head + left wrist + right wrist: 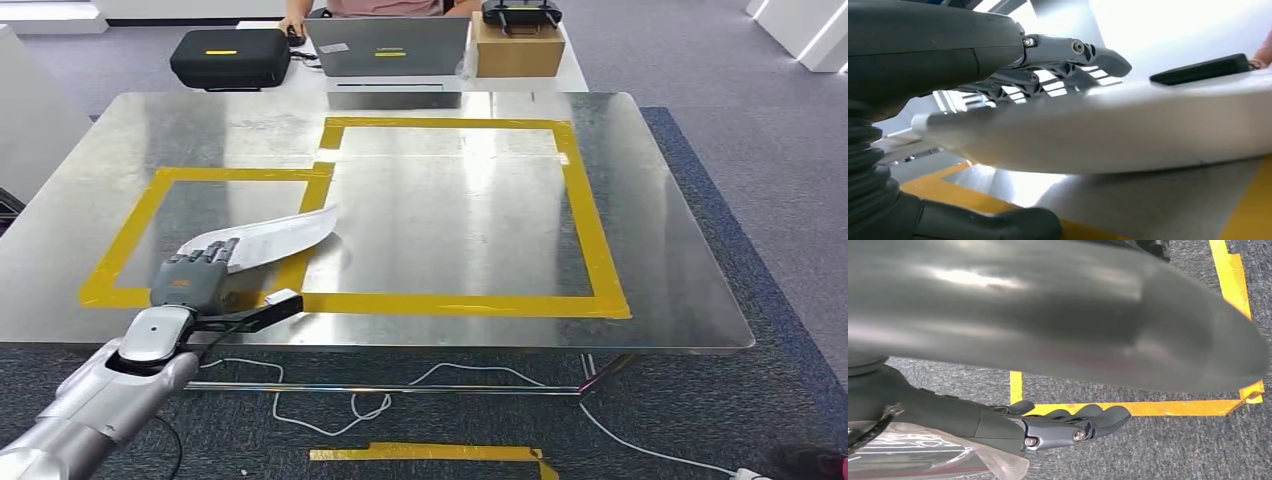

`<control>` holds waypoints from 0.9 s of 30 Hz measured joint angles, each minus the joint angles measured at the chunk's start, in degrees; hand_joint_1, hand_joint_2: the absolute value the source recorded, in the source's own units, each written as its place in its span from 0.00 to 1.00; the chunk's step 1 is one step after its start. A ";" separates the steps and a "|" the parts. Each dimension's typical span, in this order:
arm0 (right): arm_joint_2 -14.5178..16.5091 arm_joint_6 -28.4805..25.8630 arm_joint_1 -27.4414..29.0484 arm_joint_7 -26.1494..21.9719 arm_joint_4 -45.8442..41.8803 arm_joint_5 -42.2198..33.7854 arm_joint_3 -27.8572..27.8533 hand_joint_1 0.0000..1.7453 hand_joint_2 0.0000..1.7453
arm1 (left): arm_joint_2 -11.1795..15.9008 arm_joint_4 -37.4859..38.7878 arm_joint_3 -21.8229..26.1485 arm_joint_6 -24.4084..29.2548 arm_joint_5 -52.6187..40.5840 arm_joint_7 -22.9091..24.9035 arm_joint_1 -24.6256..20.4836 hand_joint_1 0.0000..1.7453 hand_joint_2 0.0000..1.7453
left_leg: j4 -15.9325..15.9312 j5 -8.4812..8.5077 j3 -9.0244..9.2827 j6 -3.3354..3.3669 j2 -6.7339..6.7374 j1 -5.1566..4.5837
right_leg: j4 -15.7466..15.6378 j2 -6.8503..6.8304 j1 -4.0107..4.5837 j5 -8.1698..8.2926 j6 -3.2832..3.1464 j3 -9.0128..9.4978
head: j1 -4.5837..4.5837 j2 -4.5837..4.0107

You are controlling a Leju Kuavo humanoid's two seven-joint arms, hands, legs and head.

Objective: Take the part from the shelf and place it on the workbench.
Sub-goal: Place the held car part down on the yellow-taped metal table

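Silver part (268,240): one | left robot hand (192,276): grips it | right robot hand (1068,424): fingers extended, empty

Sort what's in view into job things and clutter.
Job: part, held by left hand; workbench; small tape square.
Clutter: black case, laptop, cardboard box, floor cable, floor tape.

This looks like an office turned robot test area. Grey carpet (720,200) covers the floor. A steel-topped workbench (660,300) carries yellow tape (590,220) marking out rectangles, and loose cables (400,395) trail beneath it. Beyond its far edge, a person sits at a desk with a laptop (388,46), a black case (230,56) and a cardboard box (518,50).
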 joint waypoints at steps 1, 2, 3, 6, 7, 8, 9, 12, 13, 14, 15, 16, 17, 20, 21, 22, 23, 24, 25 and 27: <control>-0.03 -0.02 0.01 0.03 0.00 -0.07 0.14 0.00 0.00 | -0.01 -0.08 0.11 -0.02 0.07 -0.07 -0.08 0.00 0.00 | 0.00 0.00 0.00 0.00 0.00 0.00 | 0.00 0.00 0.00 0.00 0.00 0.01 | 0.00 0.00; -0.07 -0.05 0.02 0.06 0.00 -0.12 0.28 0.00 0.00 | -0.01 -0.16 0.21 0.05 0.14 -0.12 -0.11 0.00 0.00 | 0.00 0.00 0.01 0.00 0.00 0.00 | 0.00 -0.01 0.00 0.00 0.00 0.01 | 0.00 0.00; -0.11 -0.08 0.06 0.06 0.00 -0.19 0.41 0.00 0.00 | -0.02 -0.23 0.29 0.22 0.23 -0.19 -0.11 0.00 0.00 | 0.00 0.00 0.01 0.00 0.00 0.00 | 0.00 -0.01 0.00 0.00 0.00 0.01 | 0.00 0.00; -0.23 -0.19 0.18 -0.02 0.00 -0.43 0.64 0.00 0.00 | -0.06 -0.52 0.42 1.06 0.46 -0.33 0.16 0.00 0.00 | 0.00 0.01 0.00 -0.01 0.00 0.00 | 0.00 -0.01 0.00 0.00 0.00 0.01 | 0.00 0.00; -0.27 -0.26 0.20 -0.04 0.00 -0.50 0.69 0.00 0.00 | -0.08 -0.74 0.47 1.31 0.50 -0.33 0.32 0.00 0.00 | 0.00 0.02 0.00 -0.02 0.00 0.00 | 0.00 -0.01 0.00 0.00 0.00 0.01 | 0.01 0.00; -0.28 -0.34 0.21 -0.05 0.00 -0.57 0.73 0.00 0.00 | -0.11 -1.02 0.51 1.50 0.53 -0.32 0.46 0.00 0.00 | 0.00 0.03 0.00 -0.03 0.00 0.00 | 0.00 -0.01 0.00 0.00 0.00 0.01 | 0.01 0.00; -0.30 -0.40 0.21 -0.02 0.00 -0.62 0.83 0.00 0.00 | -0.14 -1.33 0.56 1.59 0.57 -0.32 0.55 0.00 0.00 | 0.00 0.04 0.00 -0.03 0.00 0.00 | 0.00 -0.01 0.00 0.00 0.00 0.01 | 0.01 0.00; -0.36 -0.50 0.29 0.05 -0.01 -0.76 1.19 0.00 0.00 | -0.21 -2.19 0.82 1.90 0.89 -0.32 0.74 0.00 0.00 | 0.00 0.04 0.00 -0.03 0.00 0.00 | 0.00 -0.01 0.00 0.01 0.00 0.01 | 0.01 0.00; -0.40 -0.55 0.34 0.01 -0.01 -0.84 1.24 0.00 0.00 | -0.23 -2.41 0.97 2.22 1.08 -0.40 0.85 0.00 0.00 | 0.00 0.04 0.00 -0.03 0.00 0.00 | 0.00 -0.01 0.00 0.01 0.00 0.01 | 0.00 0.00; -0.45 -0.63 0.39 -0.04 0.00 -0.92 1.26 0.00 0.00 | -0.24 -2.60 1.12 2.57 1.26 -0.50 0.95 0.00 0.00 | 0.00 0.04 0.00 -0.03 0.00 0.00 | 0.00 -0.01 0.00 0.01 0.00 0.01 | -0.01 0.00; -0.50 -0.73 0.42 -0.08 0.00 -0.99 1.26 0.00 0.00 | -0.25 -2.79 1.26 2.87 1.42 -0.59 1.04 0.00 0.00 | 0.00 0.04 0.00 -0.03 0.00 0.00 | 0.00 -0.01 0.00 0.01 0.00 0.00 | 0.00 0.00; -0.55 -0.82 0.43 -0.12 0.00 -1.03 1.26 0.00 0.00 | -0.25 -2.99 1.39 3.05 1.51 -0.66 1.10 0.00 0.00 | 0.00 0.03 -0.01 -0.03 0.00 0.00 | 0.00 -0.01 -0.01 0.01 0.00 0.00 | 0.00 0.00; -0.59 -0.91 0.43 -0.12 0.00 -1.07 1.28 0.00 0.00 | -0.25 -3.22 1.50 3.10 1.59 -0.68 1.15 0.00 0.00 | 0.05 0.00 -0.02 0.02 0.00 -0.03 | -0.02 -0.01 -0.04 0.03 0.05 0.00 | 0.01 0.00; -0.63 -1.05 0.46 0.02 -0.02 -1.13 1.48 0.00 0.00 | -0.24 -3.94 1.81 3.03 1.74 -0.68 1.29 0.00 0.00 | 0.21 -0.12 -0.05 0.28 -0.02 -0.18 | -0.06 -0.01 -0.25 0.07 0.30 0.00 | -0.01 0.00; -0.63 -1.07 0.49 0.08 -0.02 -1.12 1.56 0.00 0.00 | -0.22 -4.11 1.90 2.98 1.74 -0.69 1.33 0.00 0.00 | 0.23 -0.14 -0.06 0.39 -0.02 -0.24 | -0.06 -0.01 -0.32 0.07 0.39 0.00 | -0.02 0.00; -0.63 -1.08 0.52 0.12 -0.02 -1.12 1.62 0.00 0.00 | -0.19 -4.24 1.97 2.95 1.74 -0.69 1.36 0.00 0.00 | 0.26 -0.11 -0.06 0.54 -0.02 -0.32 | -0.06 -0.01 -0.40 0.14 0.51 0.01 | -0.02 0.00; -0.63 -1.08 0.55 0.14 -0.02 -1.12 1.65 0.00 0.00 | -0.14 -4.34 2.05 2.88 1.74 -0.70 1.38 0.00 0.00 | 0.30 -0.02 -0.07 0.72 -0.02 -0.41 | -0.09 0.01 -0.49 0.24 0.67 0.01 | -0.02 0.00; -0.63 -1.09 0.58 0.18 -0.04 -1.12 1.68 0.00 0.00 | -0.08 -4.45 2.14 2.79 1.74 -0.71 1.38 0.00 0.00 | 0.28 0.12 -0.07 0.93 -0.01 -0.49 | -0.16 0.04 -0.56 0.40 0.88 0.03 | -0.03 0.00; -0.66 -1.10 0.62 0.21 -0.07 -1.12 1.70 0.00 0.00 | -0.03 -4.57 2.22 2.69 1.74 -0.72 1.37 0.00 0.00 | -0.11 0.49 0.01 1.21 0.07 -0.33 | -0.18 0.08 -0.55 0.42 1.10 0.01 | -0.04 0.00; -0.81 -1.14 0.75 0.22 -0.14 -1.14 1.78 0.00 0.00 | 0.01 -4.74 2.37 2.54 1.79 -0.72 1.34 0.00 0.00 | -1.16 1.31 0.14 1.85 0.36 0.01 | 1.17 -0.37 -0.44 -1.10 1.53 -0.81 | 0.13 0.01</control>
